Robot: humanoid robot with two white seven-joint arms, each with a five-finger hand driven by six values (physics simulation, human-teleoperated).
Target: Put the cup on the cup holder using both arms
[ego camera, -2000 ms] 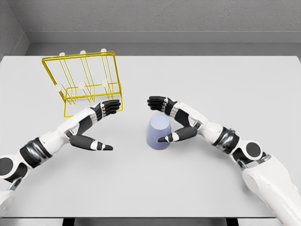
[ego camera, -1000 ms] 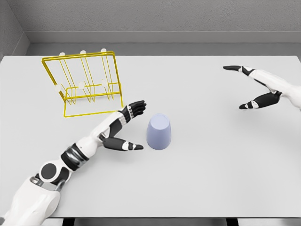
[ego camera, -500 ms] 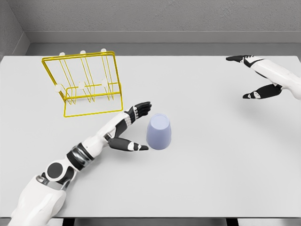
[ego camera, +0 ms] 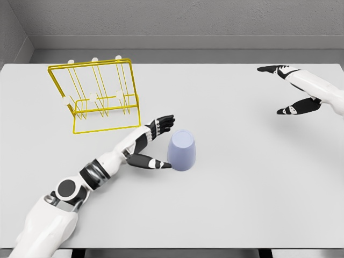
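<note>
Just right of centre on the grey worktop [ego camera: 242,177], the pale blue cup [ego camera: 181,150] stands upside down, its long axis upright, narrower closed end up and wider mouth flat on the surface. And look who's close: the left robot hand [ego camera: 155,142] sits right at the cup's left flank, fingers spread wide, the upper fingers reaching toward the cup's top-left and the thumb pointing at its lower wall, seemingly touching or a hair short of it, I cannot tell which. Nothing is gripped; the hand is open and holds nothing. So the cup lies directly to the picture-right of that hand, squarely in the gap between thumb and fingers. The right robot hand [ego camera: 290,91] is well apart, up in the upper right of the frame, fingers and thumb splayed open, empty too. Clearly the left is the nearer one, and by my reading the grasp is its job. The yellow wire cup holder [ego camera: 95,95] waits in the upper left, tilted back, its white-tipped pegs standing free, well up and to the left of the cup. Closing around the wall looks like the move to come.
</note>
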